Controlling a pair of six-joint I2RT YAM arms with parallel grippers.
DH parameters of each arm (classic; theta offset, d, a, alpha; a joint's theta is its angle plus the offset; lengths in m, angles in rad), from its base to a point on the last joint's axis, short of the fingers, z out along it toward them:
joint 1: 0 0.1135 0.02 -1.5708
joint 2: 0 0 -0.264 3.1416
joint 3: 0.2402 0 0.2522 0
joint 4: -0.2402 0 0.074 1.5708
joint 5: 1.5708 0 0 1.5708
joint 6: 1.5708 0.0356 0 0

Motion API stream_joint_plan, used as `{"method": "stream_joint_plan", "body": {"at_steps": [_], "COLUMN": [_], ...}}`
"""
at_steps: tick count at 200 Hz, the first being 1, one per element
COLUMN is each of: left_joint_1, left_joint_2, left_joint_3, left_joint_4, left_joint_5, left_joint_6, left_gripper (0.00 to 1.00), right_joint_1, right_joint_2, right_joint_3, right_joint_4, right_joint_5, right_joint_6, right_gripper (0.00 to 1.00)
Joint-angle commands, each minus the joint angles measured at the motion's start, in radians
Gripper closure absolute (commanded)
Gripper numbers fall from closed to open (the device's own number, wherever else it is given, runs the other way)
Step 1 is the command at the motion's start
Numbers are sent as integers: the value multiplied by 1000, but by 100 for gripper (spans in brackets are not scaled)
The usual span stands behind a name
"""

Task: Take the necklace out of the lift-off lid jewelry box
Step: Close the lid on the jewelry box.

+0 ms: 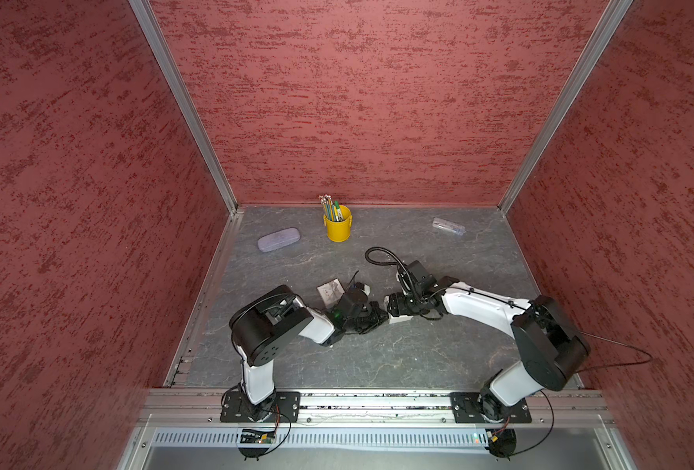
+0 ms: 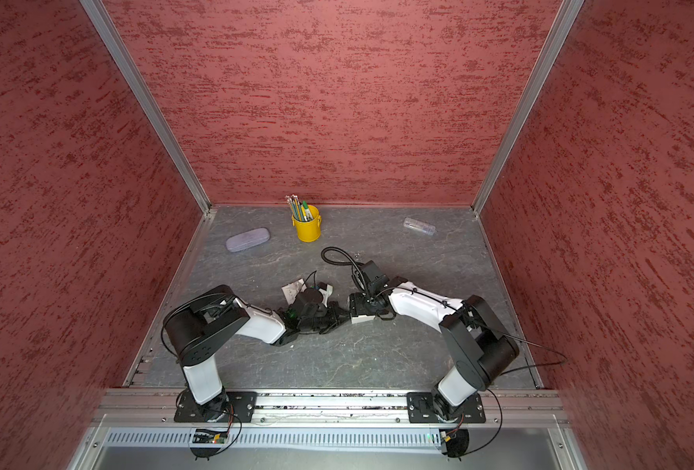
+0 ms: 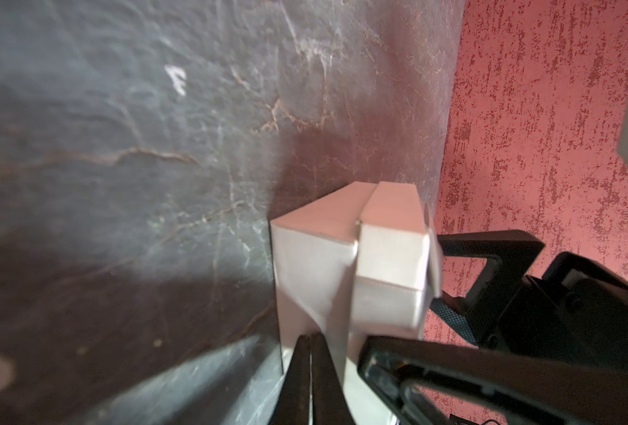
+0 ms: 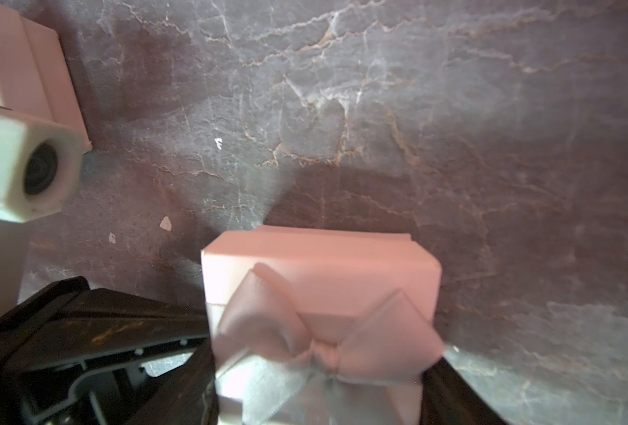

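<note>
Grey desk (image 1: 378,358); right gripper (image 4: 321,362), fingers clamped on the sides of the lid (image 3: 390,257); left gripper (image 3: 310,368), fingers together, tips against the jewelry box (image 3: 305,265) base; box sits mid-desk between both grippers; lid skewed on it; grey bow (image 4: 268,312) on top; necklace hidden from view
</note>
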Motion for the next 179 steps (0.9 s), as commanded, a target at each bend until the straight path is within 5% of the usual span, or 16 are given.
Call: {"method": "stream_joint_plan", "body": {"at_steps": [1, 82, 179], "left_joint_1": [-1, 54, 90], "left_joint_2": [-8, -107, -113], "left_joint_3": [-3, -75, -88], "left_joint_4": [62, 7, -45], "left_joint_5": [13, 23, 42], "left_joint_6": [10, 71, 119], "left_gripper": [88, 68, 65], "right_joint_1": [54, 45, 19], "right_joint_2": [29, 33, -16], "right_joint_3": [8, 69, 91], "right_joint_4": [-2, -68, -100], "right_joint_5": [-54, 3, 54], "right_joint_6": [52, 47, 40], "right_gripper": [26, 20, 14]}}
